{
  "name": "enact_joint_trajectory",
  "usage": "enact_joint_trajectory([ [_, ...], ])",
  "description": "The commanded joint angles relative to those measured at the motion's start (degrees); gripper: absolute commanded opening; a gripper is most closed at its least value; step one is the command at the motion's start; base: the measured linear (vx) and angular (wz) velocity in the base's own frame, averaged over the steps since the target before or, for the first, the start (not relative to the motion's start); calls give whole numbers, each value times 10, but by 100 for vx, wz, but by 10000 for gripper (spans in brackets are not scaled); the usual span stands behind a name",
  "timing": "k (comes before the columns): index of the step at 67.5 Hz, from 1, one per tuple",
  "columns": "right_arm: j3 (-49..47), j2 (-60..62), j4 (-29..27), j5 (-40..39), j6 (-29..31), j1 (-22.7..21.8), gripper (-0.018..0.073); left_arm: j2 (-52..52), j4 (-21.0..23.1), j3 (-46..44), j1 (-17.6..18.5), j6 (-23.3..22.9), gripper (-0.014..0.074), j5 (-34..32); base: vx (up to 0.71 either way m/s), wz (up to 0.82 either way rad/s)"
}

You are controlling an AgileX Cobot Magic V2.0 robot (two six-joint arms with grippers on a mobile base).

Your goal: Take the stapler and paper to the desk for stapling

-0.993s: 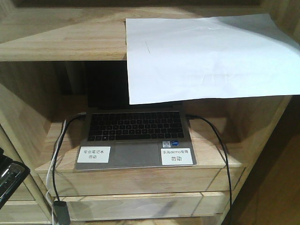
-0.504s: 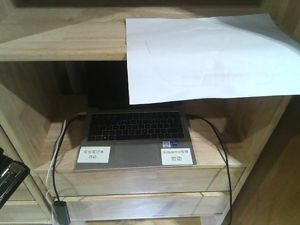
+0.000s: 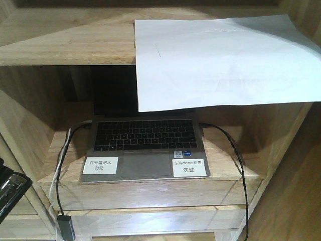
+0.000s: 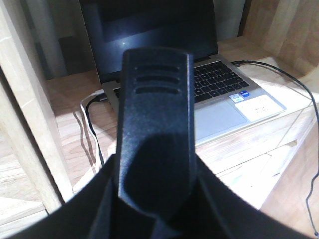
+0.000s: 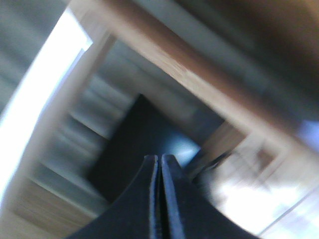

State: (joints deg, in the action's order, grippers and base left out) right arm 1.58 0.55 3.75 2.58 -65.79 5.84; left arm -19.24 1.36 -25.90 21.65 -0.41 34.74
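Across my front view stands the light-wood shelf unit [image 3: 60, 45], its top board running the full width and a lower shelf beneath it. The paper [image 3: 220, 65], a big white sheet, lies on the right part of that top board. Its near portion hangs down over the front edge and reaches almost to the right end of the board. The hanging part covers the upper right of the opening below. On the lower shelf sits an open laptop [image 3: 145, 150], set about midway between the side walls with its front close to the shelf's front edge and its screen dark. A black cable [image 3: 236, 153] leaves the laptop's right side and drops over the front edge of the shelf. Black and white cables [image 3: 60, 165] loop from its left side down to a small grey adapter [image 3: 65, 226] hanging below. Two small white labels [image 3: 100, 164] with printed text are stuck on the palm rest, one on either side of the trackpad. From the left wrist I see the stapler [image 4: 154, 124], a black body with three ribbed grooves near its top, standing up in front of the laptop. The left gripper [image 4: 157, 214] is clamped on its lower part, a dark finger showing on each side. The right wrist view is badly blurred, but the right gripper [image 5: 159, 159] has its fingers pressed together with nothing between them.
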Motion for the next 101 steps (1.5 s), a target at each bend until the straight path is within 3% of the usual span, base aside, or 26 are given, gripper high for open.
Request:
enact_joint_trajectory([
  [1, 10, 4, 9, -36, -19, -2, 13, -3, 5, -19, 4, -1, -6, -66, 0, 0],
  [8, -3, -21, 12, -43, -19, 15, 79, -3, 5, -19, 4, -1, -6, -66, 0, 0],
  [15, -16, -68, 14, -104, -21, 49, 190, -3, 5, -19, 4, -1, -6, -66, 0, 0],
  [29, -30, -203, 35, -308, -21, 108, 441, -3, 5, -19, 4, -1, -6, -66, 0, 0],
  [37, -30, -295, 75, -451, -43, 112, 519, -3, 5, -19, 4, -1, -6, -66, 0, 0],
  [47, -39, -409, 91, -613, -76, 111, 535, -3, 5, -19, 4, -1, -6, -66, 0, 0],
  [60, -61, -520, 93, -737, -80, 111, 533, -3, 5, -19, 4, -1, -6, -66, 0, 0],
  [101, -198, -685, 119, -774, -97, 111, 524, -3, 5, -19, 4, -1, -6, -66, 0, 0],
])
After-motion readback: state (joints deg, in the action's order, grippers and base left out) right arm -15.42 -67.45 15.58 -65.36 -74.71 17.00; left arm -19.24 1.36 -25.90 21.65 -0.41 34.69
